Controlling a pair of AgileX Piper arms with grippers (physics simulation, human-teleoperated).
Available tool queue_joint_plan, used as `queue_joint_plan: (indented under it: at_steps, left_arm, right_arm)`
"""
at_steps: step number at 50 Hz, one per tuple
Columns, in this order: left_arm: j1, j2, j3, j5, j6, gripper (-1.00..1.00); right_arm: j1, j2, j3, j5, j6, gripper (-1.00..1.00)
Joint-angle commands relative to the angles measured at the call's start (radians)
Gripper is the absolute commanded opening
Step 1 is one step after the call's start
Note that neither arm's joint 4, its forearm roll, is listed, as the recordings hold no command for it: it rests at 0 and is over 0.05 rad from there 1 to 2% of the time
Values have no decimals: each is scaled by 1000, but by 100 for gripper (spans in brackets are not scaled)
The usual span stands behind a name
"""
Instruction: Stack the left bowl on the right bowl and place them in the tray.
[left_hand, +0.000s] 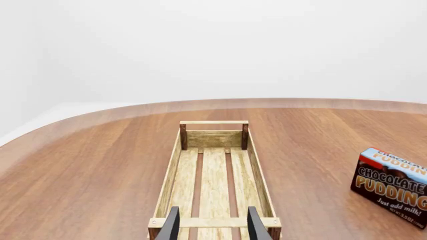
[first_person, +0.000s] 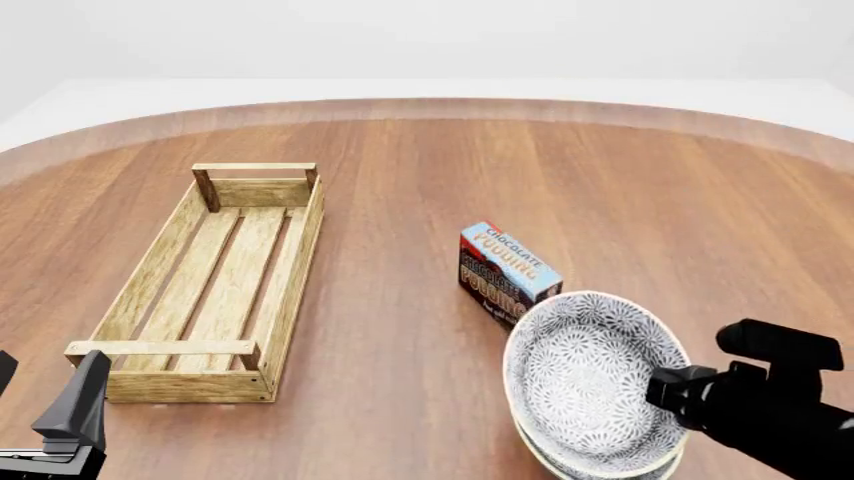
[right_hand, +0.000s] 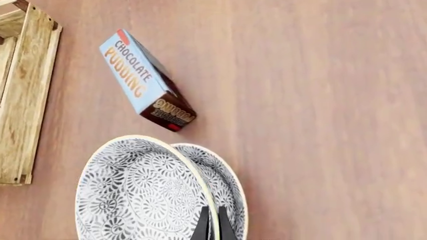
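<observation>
tabletop: reddish-brown wood with a curved far edge, carrying everything in the scene.
tray: long light-wood crate with a slatted bottom, low slat sides and corner posts; it lies on the left half of the tabletop, its long side running away from the arms; nothing lies in it.
upper bowl: white with a grey floral pattern, tilted so its inside faces the front camera; it is held just over the lower bowl, at the near right of the tabletop, well apart from the tray.
lower bowl: same pattern, only a sliver of its rim shows under and beside the upper one.
pudding box: blue-and-brown chocolate pudding carton, just beyond the bowls, between them and the tray's far end; whether it touches the upper bowl's rim cannot be told.
right gripper: black, comes in from the right; its jaws are narrow and pinch the rim of the upper bowl on the bowl's right side.
left gripper: at the near left, just short of the tray's near end; its jaws are spread wide with nothing between them, and its wrist view looks straight down the length of the tray.
</observation>
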Motion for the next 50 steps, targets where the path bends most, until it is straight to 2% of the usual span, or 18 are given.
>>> queue_joint_plan:
  at_steps: [1, 21, 22, 43, 47, 50]
  left_arm:
    - [0, 0, 0, 0, 0, 100]
    - [0, 0, 0, 0, 0, 100]
    - [0, 0, 0, 0, 0, 100]
    - [0, 0, 0, 0, 0, 100]
    - [0, 0, 0, 0, 0, 100]
    - [0, 0, 0, 0, 0, 100]
  right_arm:
    - [-4, -1, 43, -39, 15, -100]
    - [-14, 9, 62, -66, 6, -100]
    - [-16, 1, 54, -59, 2, 100]
    - [2, -32, 32, -30, 10, 100]
    - [-17, -46, 6, 6, -11, 100]
    - [-53, -48, -39, 55, -66, 100]
